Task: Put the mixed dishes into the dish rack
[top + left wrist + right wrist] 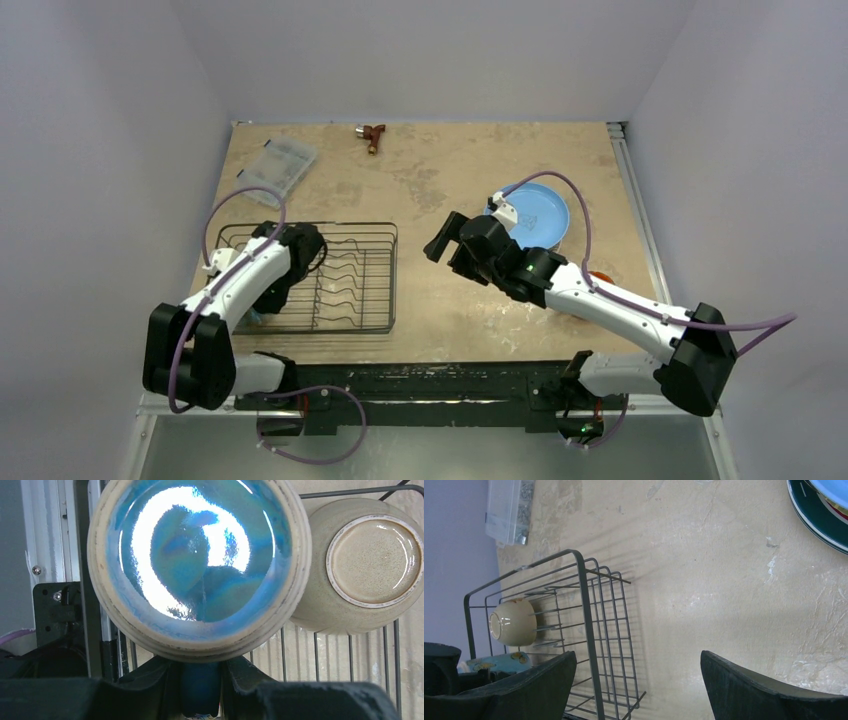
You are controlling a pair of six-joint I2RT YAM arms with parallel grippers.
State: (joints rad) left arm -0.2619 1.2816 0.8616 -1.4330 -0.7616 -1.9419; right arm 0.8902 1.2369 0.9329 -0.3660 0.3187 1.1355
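Observation:
The black wire dish rack [345,280] sits left of centre. My left gripper [200,666] is shut on the handle of the blue mug [200,565], whose glossy round end faces the camera over the rack's left end. The small white bowl [370,565] lies upside down in the rack beside the mug. My right gripper [447,240] hangs open and empty over bare table, right of the rack. The light blue plate [537,215] lies behind it, stacked on the green-rimmed plate [811,517]. The orange mug [601,275] peeks out from behind the right arm.
A clear plastic compartment box [281,164] lies at the back left, and a small brown tool [373,135] at the back edge. Walls close in on both sides of the table [460,320]. The rack's wavy dividers [345,270] stand in its middle.

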